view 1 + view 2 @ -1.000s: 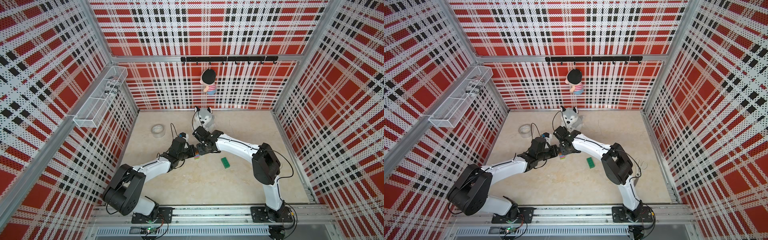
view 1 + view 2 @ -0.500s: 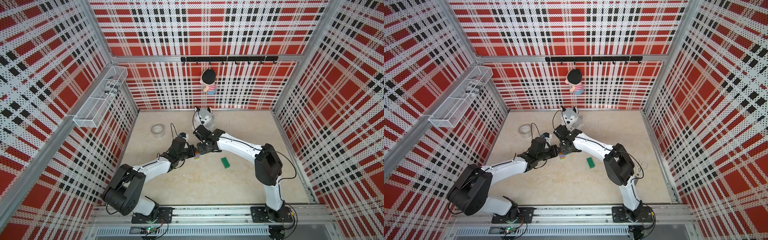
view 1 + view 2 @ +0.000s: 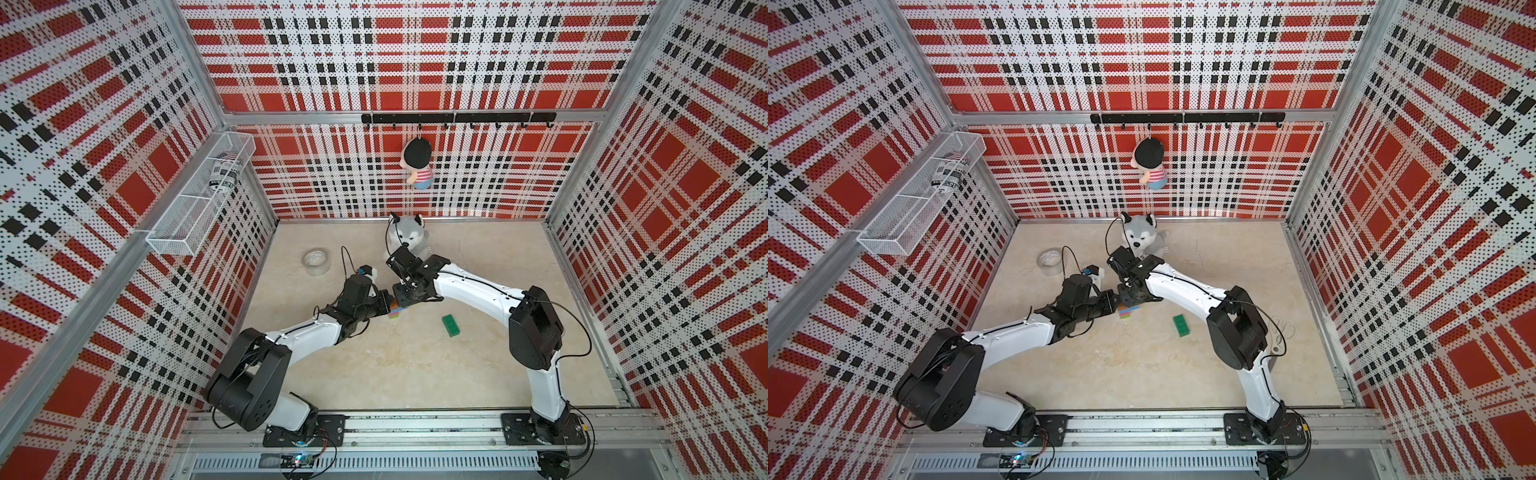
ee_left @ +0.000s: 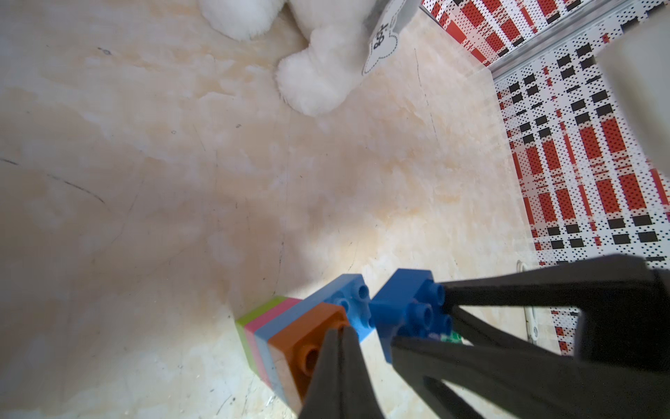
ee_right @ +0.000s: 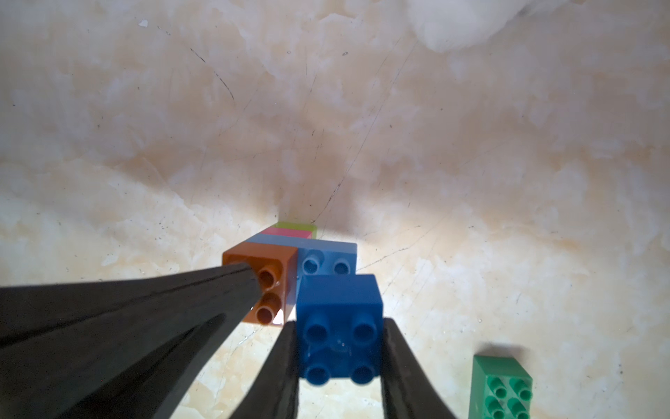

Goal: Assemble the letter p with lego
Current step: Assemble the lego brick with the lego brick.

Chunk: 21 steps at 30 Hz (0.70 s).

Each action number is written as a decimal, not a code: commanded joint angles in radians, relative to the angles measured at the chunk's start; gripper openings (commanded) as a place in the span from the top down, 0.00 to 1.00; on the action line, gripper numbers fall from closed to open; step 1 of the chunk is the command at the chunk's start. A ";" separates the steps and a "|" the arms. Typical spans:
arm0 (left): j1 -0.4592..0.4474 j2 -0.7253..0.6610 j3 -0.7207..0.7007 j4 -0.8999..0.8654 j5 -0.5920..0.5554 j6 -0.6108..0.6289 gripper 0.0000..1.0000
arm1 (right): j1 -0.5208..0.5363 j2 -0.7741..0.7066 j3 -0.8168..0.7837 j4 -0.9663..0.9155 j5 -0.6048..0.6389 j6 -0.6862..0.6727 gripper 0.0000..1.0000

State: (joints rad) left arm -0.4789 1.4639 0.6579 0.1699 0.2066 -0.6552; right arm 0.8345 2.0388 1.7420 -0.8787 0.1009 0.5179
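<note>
A joined lego stack (image 4: 275,326) stands on the floor: lime at the bottom, then pink, a longer light blue brick (image 5: 326,259) and an orange brick (image 5: 275,259) on top. My left gripper (image 4: 340,332) is shut, with its tips pressed on the orange brick's studs. My right gripper (image 5: 340,326) is shut on a dark blue square brick (image 4: 406,308), held close over the light blue brick's bare studs. I cannot tell if they touch. Both top views show the stack (image 3: 394,312) (image 3: 1126,311) between the two grippers. A dark green brick (image 3: 451,324) lies loose to the right.
A clear tape roll (image 3: 316,261) lies at the back left of the floor. A husky plush (image 3: 409,239) sits behind the grippers by the back wall. A doll (image 3: 417,164) hangs from the hook rail. A wire basket (image 3: 199,199) holding a can is mounted on the left wall.
The right arm's elbow has drifted slightly to the right. Both grippers stay at the stack, and the bricks have not visibly moved.
</note>
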 commanded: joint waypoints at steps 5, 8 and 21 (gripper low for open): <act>0.008 0.012 -0.050 -0.110 -0.004 0.019 1.00 | -0.014 0.035 0.024 -0.028 -0.010 -0.004 0.76; 0.010 0.013 -0.050 -0.109 -0.003 0.019 1.00 | -0.015 0.041 0.025 -0.028 -0.003 -0.004 0.76; 0.012 0.013 -0.053 -0.109 -0.002 0.019 1.00 | -0.021 0.064 0.041 -0.031 0.011 -0.007 0.76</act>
State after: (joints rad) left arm -0.4759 1.4609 0.6495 0.1802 0.2100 -0.6495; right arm 0.8192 2.0804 1.7573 -0.8967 0.1009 0.5167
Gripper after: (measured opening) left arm 0.041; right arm 0.346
